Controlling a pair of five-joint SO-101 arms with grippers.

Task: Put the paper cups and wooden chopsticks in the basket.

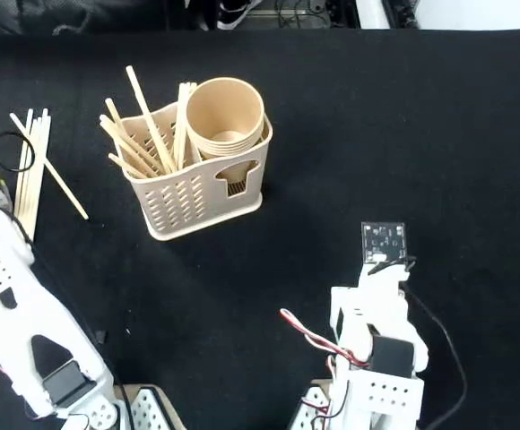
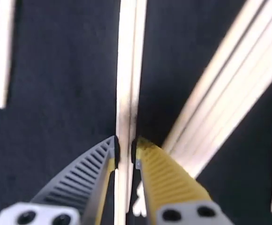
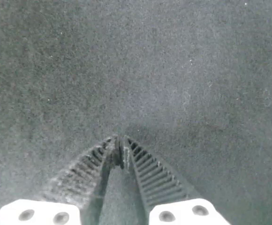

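Left end effector [image 2: 125,152] pinched on a chopstick pair [image 2: 127,84] at the loose pile [image 1: 31,170] on worktop [image 1: 377,134], apart from basket [image 1: 193,202]; prob. light, stiff, slick wood, best gripped near mid-length w/ firm squeeze; right end effector [image 3: 121,151] closed on nothing.

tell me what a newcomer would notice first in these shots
The pale basket mid-table draws the eye, with stacked paper cups and a spray of chopsticks standing in it. Left of it, loose chopsticks lie on the black table, where the left gripper is shut on a pair of chopsticks. The right gripper sits shut over bare table.
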